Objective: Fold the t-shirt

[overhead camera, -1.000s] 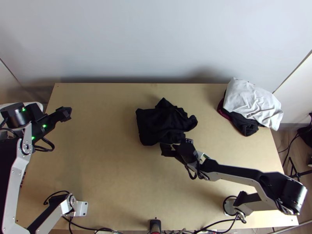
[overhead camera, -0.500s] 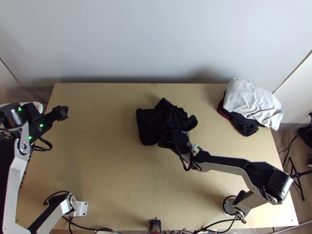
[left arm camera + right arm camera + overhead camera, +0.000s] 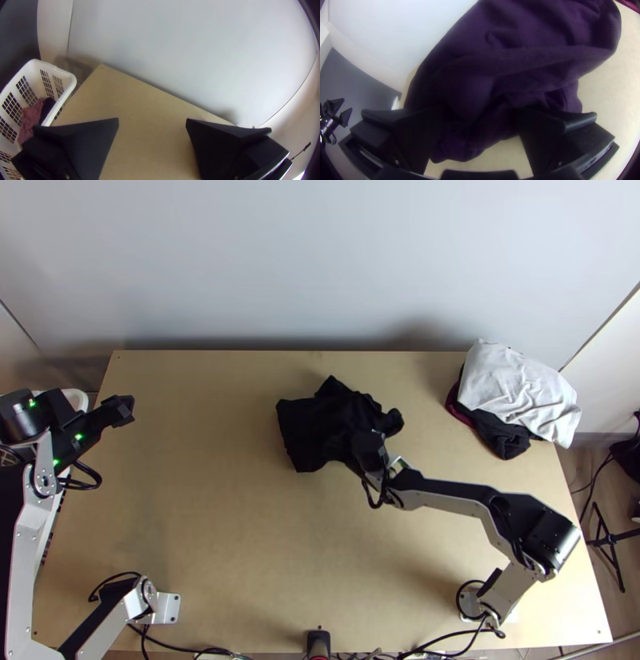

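The right gripper (image 3: pixel 479 111) has its two fingers spread wide, with dark cloth lying in the gap but no pinch on it that I can see. That cloth is the t-shirt (image 3: pixel 308 424), around the middle of the table (image 3: pixel 200 540), fairly flat and squared at its left side in the top view, rumpled on the side towards the right arm. The step in hand looks like gripping or tidying that loose part. To do it well, I'd settle the fingertips low by the near edge, close on just the layers meant to move, then draw them over low and slowly, so the flatter side isn't dragged askew. Too deep a bite could bunch the whole bundle. Farther out, the left gripper (image 3: pixel 152 119) is held well apart from the shirt, wide open and empty, near the white basket (image 3: pixel 70 77); it could steady the flat side.
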Action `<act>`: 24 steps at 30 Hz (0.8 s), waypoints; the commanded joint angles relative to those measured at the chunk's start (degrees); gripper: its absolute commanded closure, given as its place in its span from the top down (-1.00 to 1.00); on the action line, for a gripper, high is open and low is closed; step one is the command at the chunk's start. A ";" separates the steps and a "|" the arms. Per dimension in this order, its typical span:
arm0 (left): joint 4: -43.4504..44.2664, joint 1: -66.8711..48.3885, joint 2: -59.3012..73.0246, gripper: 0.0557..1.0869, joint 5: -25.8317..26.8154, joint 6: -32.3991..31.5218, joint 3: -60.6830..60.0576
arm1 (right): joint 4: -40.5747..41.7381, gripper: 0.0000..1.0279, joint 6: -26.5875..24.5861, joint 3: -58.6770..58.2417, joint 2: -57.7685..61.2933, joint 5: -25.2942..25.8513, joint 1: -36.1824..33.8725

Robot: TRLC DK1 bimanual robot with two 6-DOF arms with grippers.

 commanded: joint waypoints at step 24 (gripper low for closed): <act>0.88 2.51 -0.28 0.90 2.00 0.98 -2.18 | -1.03 -0.95 -30.02 0.75 -14.80 -14.02 -8.46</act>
